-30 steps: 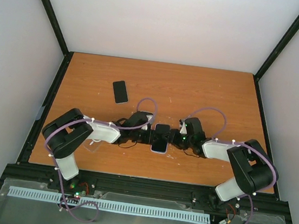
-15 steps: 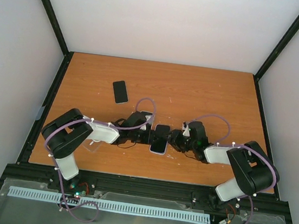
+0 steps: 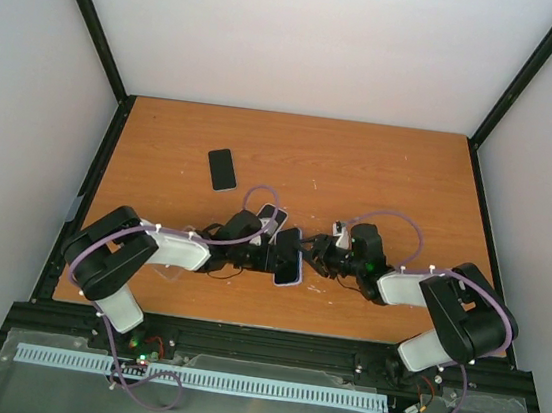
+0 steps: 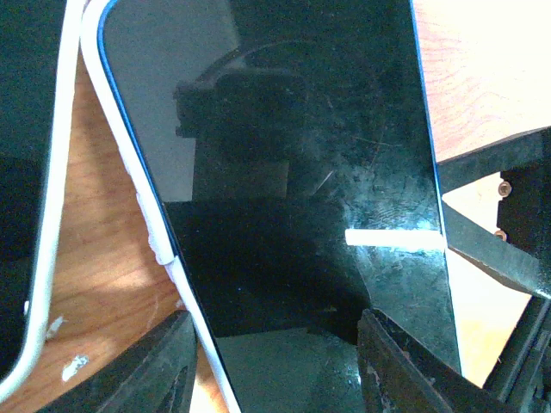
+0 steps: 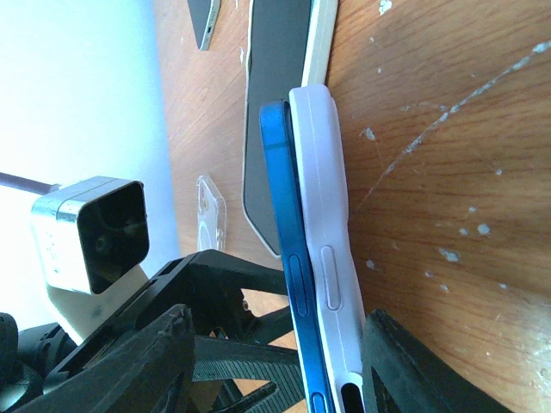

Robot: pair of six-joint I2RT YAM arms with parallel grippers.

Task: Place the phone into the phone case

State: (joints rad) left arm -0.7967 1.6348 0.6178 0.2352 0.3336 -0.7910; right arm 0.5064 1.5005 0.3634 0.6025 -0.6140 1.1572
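Phone [image 3: 287, 256] sits mid-table between the two arms, lower centre of the overhead frame, with the white case [image 5: 331, 258] under it. A second ago it lay nearly straight up and down in the frame. Now it is skewed, top end swung left, and the whole thing has shifted a little left. The left arm has pulled back toward lower left and the right claw has followed the phone in.

Right claw [image 5: 280, 320]: jaws apart and straddling the long edge of phone plus case. One finger is just beside the case back, the other stands clear of the blue edge, so it is not clamped.

Left claw [image 4: 280, 370]: fingers [image 4: 155, 370] apart at the phone's lower end, one beside the long edge, the other over the screen. Cannot tell whether they pinch it or only touch it.

In the right wrist view the blue edge runs alongside the case wall rather than sunk inside it. My read is that the phone is not fully seated and this long side still needs pressing in. The skew suggests the pair slid instead of snapping together, so it likely needs steadying before the next push.

A spare black phone [image 3: 222, 169] lies upper left on the table [image 3: 391, 170], another phone [image 3: 273, 214] is just behind the left claw, and a clear case [image 5: 211, 215] lies near the left arm.
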